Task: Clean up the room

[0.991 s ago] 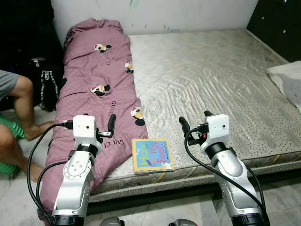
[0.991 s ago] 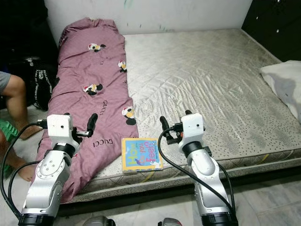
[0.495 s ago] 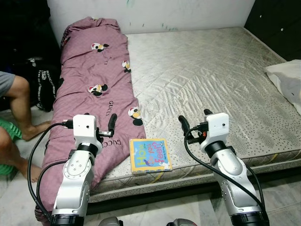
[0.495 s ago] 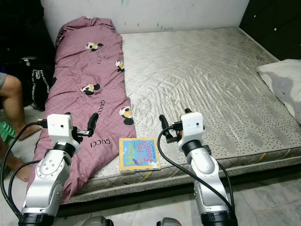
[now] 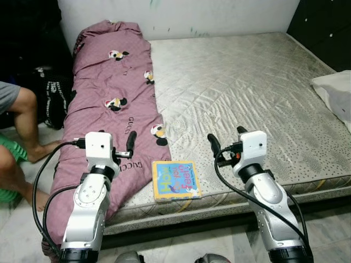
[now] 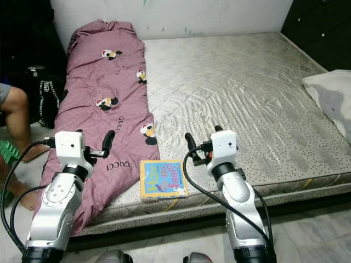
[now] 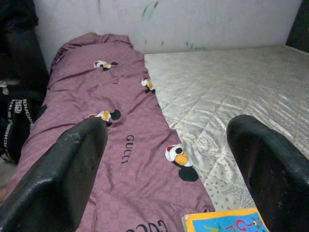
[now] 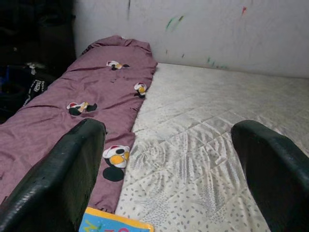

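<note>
A colourful children's book [image 5: 176, 179] lies flat at the near edge of the bare mattress [image 5: 247, 82], just right of a purple quilt [image 5: 109, 93] printed with cartoon mice. My left gripper [image 5: 116, 139] hovers over the quilt's near end, left of the book, fingers [image 7: 72, 174] wide apart and holding nothing. Right of the book, my right gripper [image 5: 226, 137] is raised above the mattress, also open and holding nothing. The book's top edge [image 7: 222, 221] shows low in the left wrist view, and its corner [image 8: 113, 224] in the right wrist view.
A person's bare legs [image 5: 22, 118] are at the far left on the floor, beside a black bag [image 5: 55, 98]. A white pillow [image 5: 335, 93] lies at the mattress's right edge. A dark cabinet [image 5: 329, 27] stands at the back right. A white wall runs behind the bed.
The whole picture has barely changed. The book, the quilt and both grippers keep their places relative to one another.
</note>
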You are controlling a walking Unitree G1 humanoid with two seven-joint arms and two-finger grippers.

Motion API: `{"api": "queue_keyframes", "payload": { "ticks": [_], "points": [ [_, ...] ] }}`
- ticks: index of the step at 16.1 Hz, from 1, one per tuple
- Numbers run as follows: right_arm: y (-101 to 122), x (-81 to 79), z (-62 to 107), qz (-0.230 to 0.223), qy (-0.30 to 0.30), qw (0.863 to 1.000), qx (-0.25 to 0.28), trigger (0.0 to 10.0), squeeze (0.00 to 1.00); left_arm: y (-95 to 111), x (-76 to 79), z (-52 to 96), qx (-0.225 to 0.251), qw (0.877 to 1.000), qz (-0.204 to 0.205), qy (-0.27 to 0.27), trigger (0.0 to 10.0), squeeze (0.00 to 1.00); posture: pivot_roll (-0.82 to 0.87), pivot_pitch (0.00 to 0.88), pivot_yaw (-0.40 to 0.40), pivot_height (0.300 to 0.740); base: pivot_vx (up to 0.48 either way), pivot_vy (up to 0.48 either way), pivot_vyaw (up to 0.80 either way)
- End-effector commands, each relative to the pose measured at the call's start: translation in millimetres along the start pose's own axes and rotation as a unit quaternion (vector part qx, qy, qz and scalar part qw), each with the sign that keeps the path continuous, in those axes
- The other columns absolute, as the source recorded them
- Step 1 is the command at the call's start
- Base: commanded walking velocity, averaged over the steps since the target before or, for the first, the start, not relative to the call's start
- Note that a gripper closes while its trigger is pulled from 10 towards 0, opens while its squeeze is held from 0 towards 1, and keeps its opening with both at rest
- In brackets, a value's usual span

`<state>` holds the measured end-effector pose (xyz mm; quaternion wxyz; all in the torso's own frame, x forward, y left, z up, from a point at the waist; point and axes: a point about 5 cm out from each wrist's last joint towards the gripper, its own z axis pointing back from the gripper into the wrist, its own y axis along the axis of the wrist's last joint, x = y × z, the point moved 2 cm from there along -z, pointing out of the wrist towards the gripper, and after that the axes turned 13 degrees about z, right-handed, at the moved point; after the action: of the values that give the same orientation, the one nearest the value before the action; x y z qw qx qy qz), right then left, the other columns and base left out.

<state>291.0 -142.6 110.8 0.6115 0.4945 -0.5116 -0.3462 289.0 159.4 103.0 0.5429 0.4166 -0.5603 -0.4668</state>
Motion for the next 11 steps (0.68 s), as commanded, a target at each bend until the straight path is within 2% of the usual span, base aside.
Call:
{"api": "queue_keyframes", "payload": {
  "ticks": [1,11],
  "points": [
    [1.8,1.4,-0.9,-0.001,0.0,1.0,0.005,10.0,0.0,1.6,-2.0,-1.0,0.004,1.0,-0.001,0.006,10.0,0.0,-0.01,0.0,-0.008,0.667,0.0,0.0,0.0],
    [1.0,0.6,-1.0,-0.004,0.011,1.0,0.006,10.0,0.0,2.8,-0.1,0.9,0.008,1.0,0.002,-0.005,10.0,0.0,-0.01,0.0,-0.011,0.662,0.0,0.0,0.0]
  ]
}}
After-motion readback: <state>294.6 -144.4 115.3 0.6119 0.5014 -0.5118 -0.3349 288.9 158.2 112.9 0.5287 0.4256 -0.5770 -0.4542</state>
